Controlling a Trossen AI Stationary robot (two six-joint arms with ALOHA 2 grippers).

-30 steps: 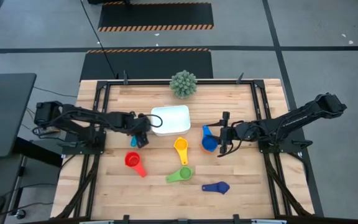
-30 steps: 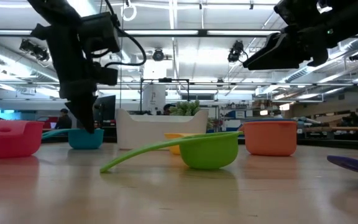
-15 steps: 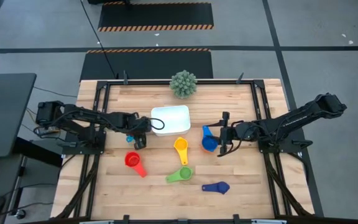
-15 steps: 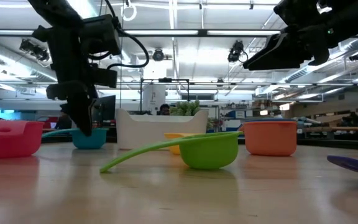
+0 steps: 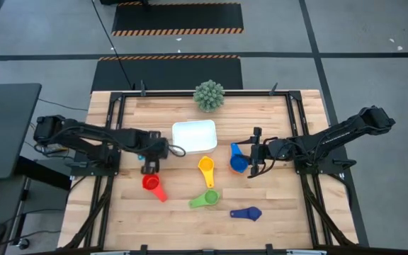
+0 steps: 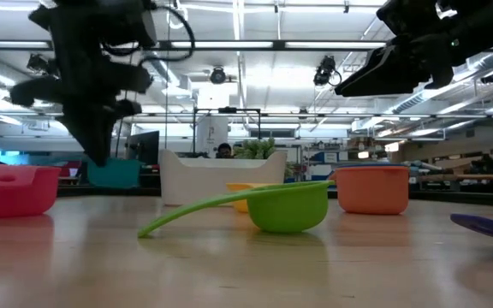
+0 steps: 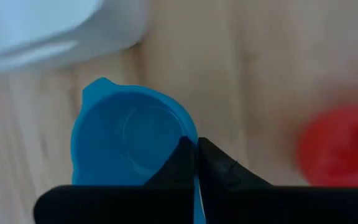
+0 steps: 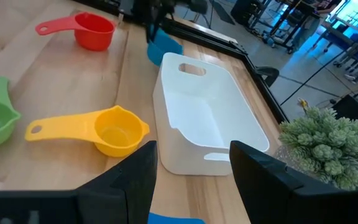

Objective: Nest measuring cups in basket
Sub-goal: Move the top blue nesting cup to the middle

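Light blue cup (image 7: 129,143) is clamped in left gripper (image 5: 149,153) fingers, lifted off the bench (image 5: 275,212), beside the basket (image 5: 195,136). Right gripper (image 5: 252,159) is held above blue cup (image 5: 238,162), fingers apart.

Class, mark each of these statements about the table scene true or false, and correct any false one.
1. The left gripper is shut on the light blue cup. True.
2. The basket already holds two cups. False: it holds none.
3. The light blue cup is lifted off the table. True, as the low view shows.
4. The right gripper is shut on the yellow cup. False: it is open beside the blue cup, holding nothing.
5. The green cup lies inside the red cup. False: they lie apart on the table.
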